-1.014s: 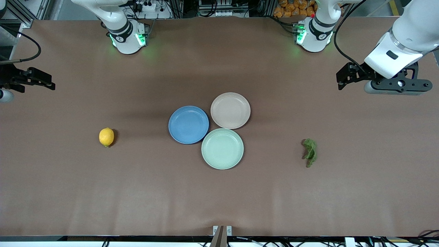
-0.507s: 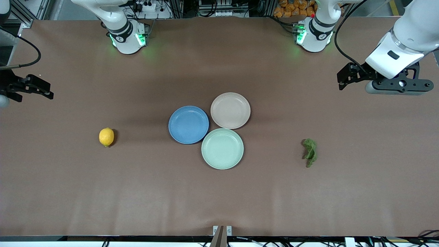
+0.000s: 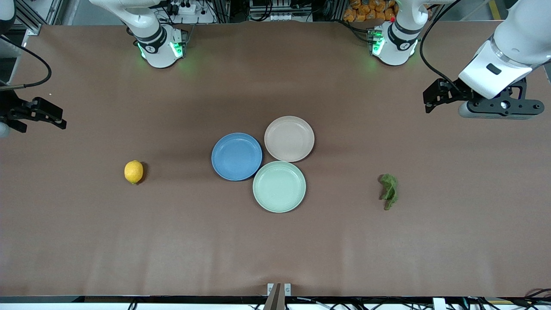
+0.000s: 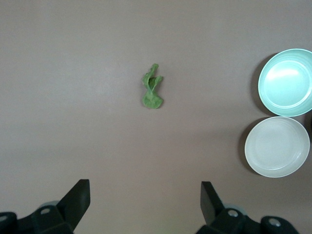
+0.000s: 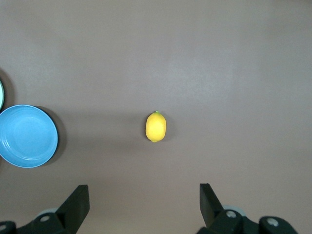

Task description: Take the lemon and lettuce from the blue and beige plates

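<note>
Lemon (image 3: pixel 134 172) and lettuce (image 3: pixel 389 190) on table; plates (image 3: pixel 236 156) bare

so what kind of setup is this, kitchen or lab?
Most likely a robotics lab bench, not a kitchen: a wide brown-covered table with two white arm bases bolted along one edge, aluminium framing and cabling past it, and props only: a small yellow lemon, a green lettuce piece, three empty round plates.

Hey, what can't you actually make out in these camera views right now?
Right hand: front view, body cut off by the edge.
Mint-green plate: right wrist view, only a sliver at the edge.
Lettuce: underside hidden by the leaf itself, every view.
</note>
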Available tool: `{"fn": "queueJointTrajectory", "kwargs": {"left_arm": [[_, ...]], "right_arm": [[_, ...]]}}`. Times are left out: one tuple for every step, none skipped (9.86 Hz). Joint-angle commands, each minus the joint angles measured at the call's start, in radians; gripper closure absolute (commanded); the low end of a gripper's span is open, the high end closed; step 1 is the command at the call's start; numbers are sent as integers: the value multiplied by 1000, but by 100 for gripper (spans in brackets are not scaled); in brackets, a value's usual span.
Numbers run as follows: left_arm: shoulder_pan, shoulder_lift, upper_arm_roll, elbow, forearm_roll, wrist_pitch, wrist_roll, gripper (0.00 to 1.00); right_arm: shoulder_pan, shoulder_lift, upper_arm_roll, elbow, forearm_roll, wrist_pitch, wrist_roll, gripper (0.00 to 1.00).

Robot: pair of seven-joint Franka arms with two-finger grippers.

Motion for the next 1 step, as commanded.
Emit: {"fn": "queueJointTrajectory", "kwargs": {"left_arm": [[4,3,-1,20,-11,-22,12,0]], "right_arm": [[24,0,-11,-3,-17,28,6,0]]}}
